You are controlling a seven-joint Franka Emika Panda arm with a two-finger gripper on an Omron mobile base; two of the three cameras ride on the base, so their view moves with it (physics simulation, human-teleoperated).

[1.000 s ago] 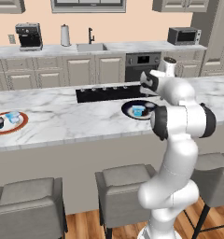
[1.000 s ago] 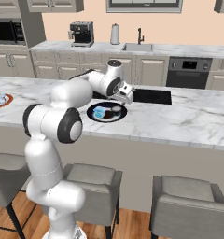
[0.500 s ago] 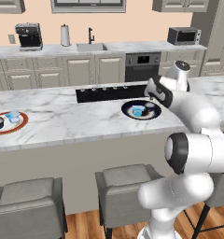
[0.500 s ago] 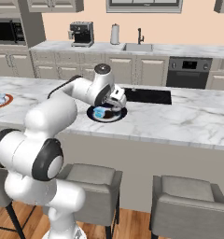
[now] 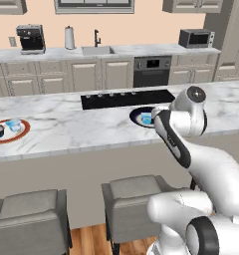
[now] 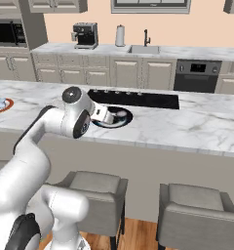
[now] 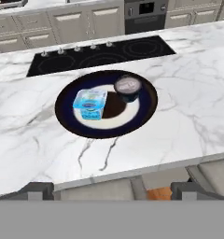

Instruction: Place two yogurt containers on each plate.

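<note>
On dark plate [image 7: 67, 120], two upright cups [image 7: 90, 104].

Glossy veined marble counter [image 7: 188, 112]

Marble surface [image 7: 188, 116] around the dark plate [image 7: 67, 122] lies bare on the near, left and right sides, giving open passage from the front edge. On the plate, a light blue cup [image 7: 90, 104] and a dark cup [image 7: 128, 88] stand close together, a narrow gap between them; the plate's near edge is free. The black cooktop [image 7: 100, 55] lies just behind, flat, no obstruction. Far to the left, the red-rimmed plate [image 5: 17, 136] carries two cups [image 5: 13, 125], close together. Stools [image 5: 136, 199] stand below the surface edge.
</note>
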